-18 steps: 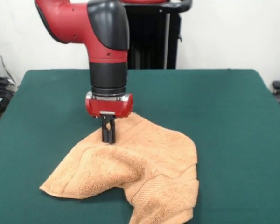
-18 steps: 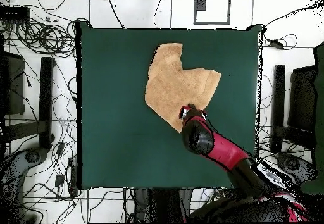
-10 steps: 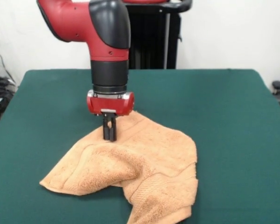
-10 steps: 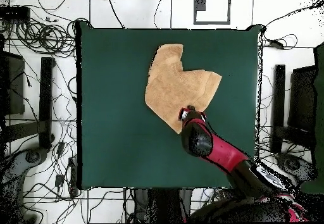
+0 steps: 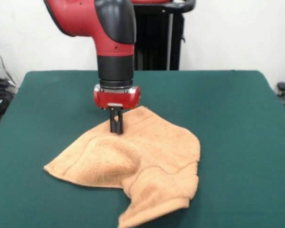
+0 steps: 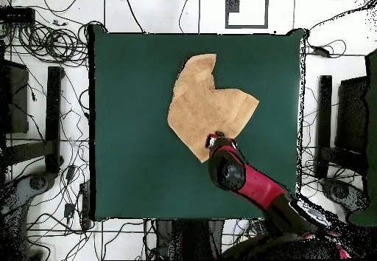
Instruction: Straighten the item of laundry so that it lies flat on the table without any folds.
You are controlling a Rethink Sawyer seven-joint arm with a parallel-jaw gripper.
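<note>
The peach terry towel lies crumpled on the dark green table, with a raised fold across its middle and a doubled-over flap at the front. My gripper is shut on the towel's far corner, its dark fingers pinched together on the cloth. In the overhead view the towel spreads as an irregular shape in the table's upper middle. There the gripper sits at the towel's lower corner, mostly hidden under the arm's wrist.
The red and black arm crosses the table's lower right part in the overhead view. Cables and stands lie on the floor around the table. Bare green surface surrounds the towel on all sides.
The gripper has drawn back toward the robot's side with the towel's corner, dragging the whole towel along. The front flap has slid back and the cloth has stretched out a little.
</note>
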